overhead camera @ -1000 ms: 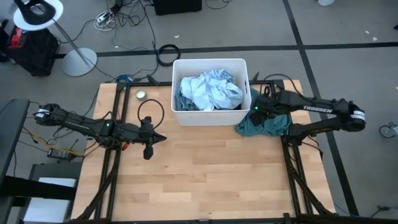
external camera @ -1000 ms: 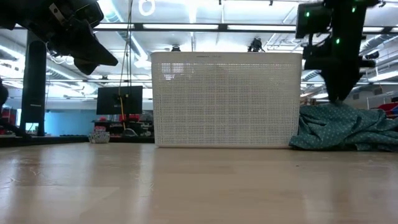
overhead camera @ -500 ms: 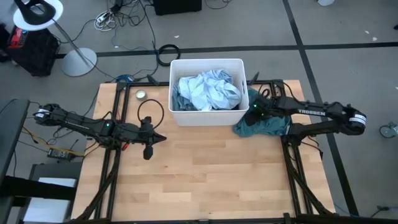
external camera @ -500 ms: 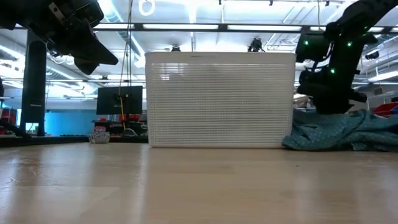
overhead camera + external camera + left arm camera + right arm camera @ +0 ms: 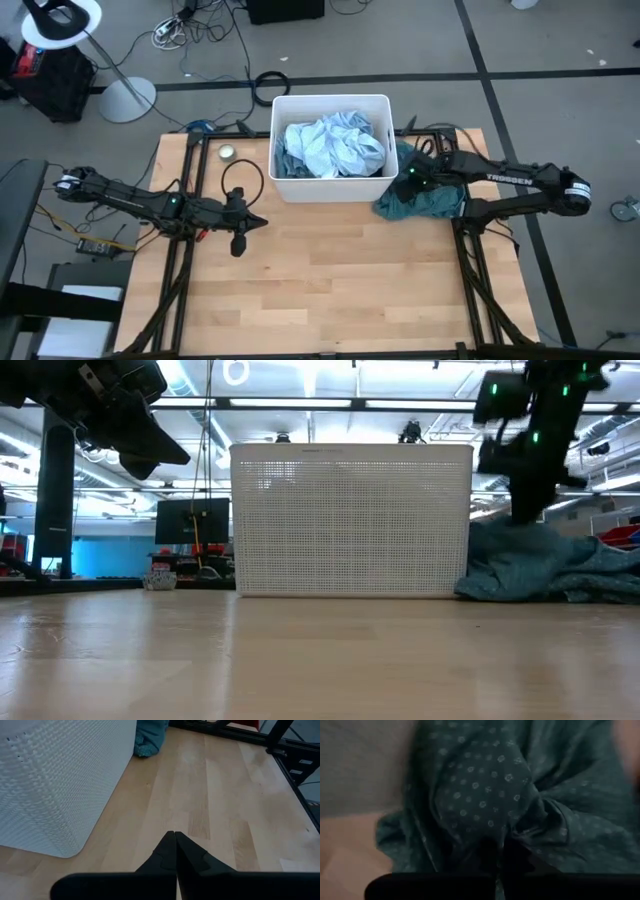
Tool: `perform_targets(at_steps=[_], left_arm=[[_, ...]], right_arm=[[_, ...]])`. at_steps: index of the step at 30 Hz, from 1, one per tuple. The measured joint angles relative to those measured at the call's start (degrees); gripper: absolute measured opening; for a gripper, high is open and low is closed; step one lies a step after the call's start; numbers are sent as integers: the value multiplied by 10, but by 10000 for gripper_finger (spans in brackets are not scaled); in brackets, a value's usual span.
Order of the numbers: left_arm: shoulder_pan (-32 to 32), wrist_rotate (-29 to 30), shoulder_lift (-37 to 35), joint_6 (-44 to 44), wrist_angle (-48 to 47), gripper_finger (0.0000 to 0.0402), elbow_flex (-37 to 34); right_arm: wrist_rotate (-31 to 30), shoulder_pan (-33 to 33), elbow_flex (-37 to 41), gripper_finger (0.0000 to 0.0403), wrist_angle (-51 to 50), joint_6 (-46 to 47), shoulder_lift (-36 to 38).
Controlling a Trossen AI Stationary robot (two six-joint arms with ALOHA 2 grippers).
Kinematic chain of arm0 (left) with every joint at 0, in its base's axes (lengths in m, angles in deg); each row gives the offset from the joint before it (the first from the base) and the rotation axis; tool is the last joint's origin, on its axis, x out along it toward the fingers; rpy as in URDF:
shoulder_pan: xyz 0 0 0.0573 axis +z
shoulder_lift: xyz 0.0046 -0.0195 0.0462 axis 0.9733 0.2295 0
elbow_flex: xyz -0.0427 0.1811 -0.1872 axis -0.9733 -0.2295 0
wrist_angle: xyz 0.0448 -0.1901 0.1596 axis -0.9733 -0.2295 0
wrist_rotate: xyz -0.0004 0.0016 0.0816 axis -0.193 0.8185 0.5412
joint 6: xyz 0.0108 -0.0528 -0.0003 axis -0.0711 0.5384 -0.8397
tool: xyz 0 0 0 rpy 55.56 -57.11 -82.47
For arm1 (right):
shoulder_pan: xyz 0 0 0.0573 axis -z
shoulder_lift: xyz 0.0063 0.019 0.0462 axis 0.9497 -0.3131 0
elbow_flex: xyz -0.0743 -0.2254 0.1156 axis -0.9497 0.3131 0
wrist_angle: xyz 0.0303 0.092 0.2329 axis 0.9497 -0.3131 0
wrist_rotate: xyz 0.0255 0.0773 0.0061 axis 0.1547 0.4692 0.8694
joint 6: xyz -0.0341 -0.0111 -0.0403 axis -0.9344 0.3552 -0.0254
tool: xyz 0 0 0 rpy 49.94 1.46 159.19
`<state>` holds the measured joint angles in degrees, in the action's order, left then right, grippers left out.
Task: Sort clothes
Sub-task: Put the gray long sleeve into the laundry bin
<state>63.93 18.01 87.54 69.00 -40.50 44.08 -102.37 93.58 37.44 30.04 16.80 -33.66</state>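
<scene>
Right wrist view: right gripper (image 5: 496, 851), fingers pinched on a raised fold of soft, dark teal dotted cloth garment (image 5: 520, 785), frame centre. Left gripper (image 5: 175, 845) fingers together.

bin (image 5: 350, 520): perforated plastic | table (image 5: 330, 280): pale wood (matt) | teal garment (image 5: 520, 795): dotted cloth

Even bright overhead light, glaring ceiling strips in low view, soft shadows, right wrist view blurred and dim

Clothes (image 5: 335, 145) fill the bin (image 5: 330, 188); another garment (image 5: 425, 197) lies right of it.
</scene>
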Motion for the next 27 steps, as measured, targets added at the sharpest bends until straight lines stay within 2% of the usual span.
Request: perform_targets(at_steps=[7,12,22,27], left_arm=[[0,0,0,0,0,0,0],[0,0,0,0,1,0,0],[0,1,0,0,1,0,0],[0,3,0,0,1,0,0]], right_arm=[[-63,-31,-147,2,-167,36,35],[-107,-61,-256,1,-229,52,45],[-200,-101,-435,1,-249,35,42],[-249,-111,-509,0,-223,-3,25]])
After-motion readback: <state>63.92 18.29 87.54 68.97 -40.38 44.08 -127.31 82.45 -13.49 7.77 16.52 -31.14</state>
